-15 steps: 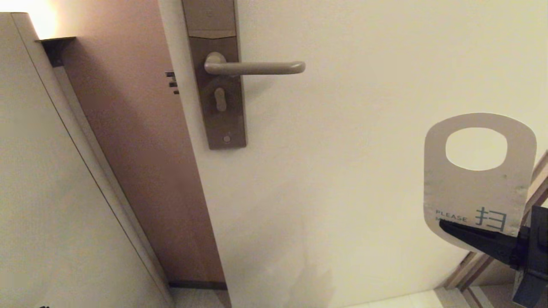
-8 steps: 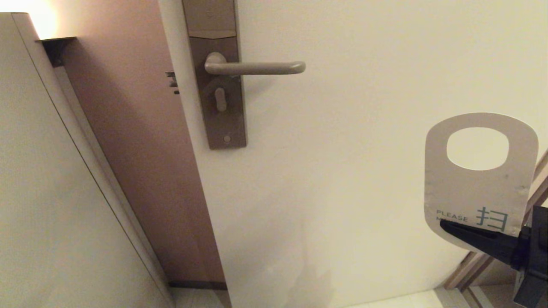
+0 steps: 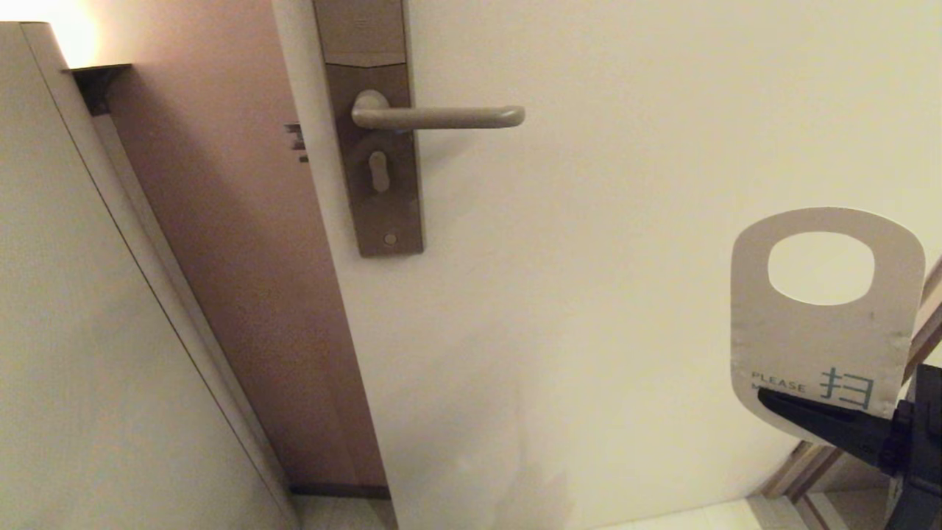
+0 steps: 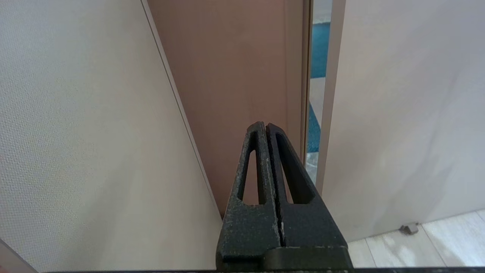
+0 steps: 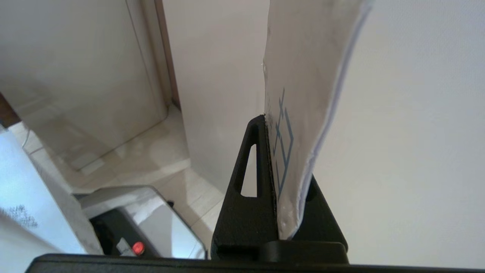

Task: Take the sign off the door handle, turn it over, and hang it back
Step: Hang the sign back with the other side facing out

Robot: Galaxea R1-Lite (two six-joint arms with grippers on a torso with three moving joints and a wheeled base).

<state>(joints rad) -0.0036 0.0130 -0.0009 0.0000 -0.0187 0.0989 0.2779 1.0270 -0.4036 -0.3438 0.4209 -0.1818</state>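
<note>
The right pincer (image 3: 769,399) is clamped on the lower end of the sign (image 3: 817,331), holding it upright with its white side facing out, well apart from the bare door handle (image 3: 441,116). The left pincer (image 4: 266,127) is parked low, fingers pressed together on nothing.

The sign (image 3: 817,338) shows its white face with teal-blue lettering (a blue edge lines its back in the right wrist view); the door handle (image 3: 441,116) is matte beige-bronze on a brown lock plate (image 3: 375,191), the door (image 3: 589,258) cream, both grippers black
</note>
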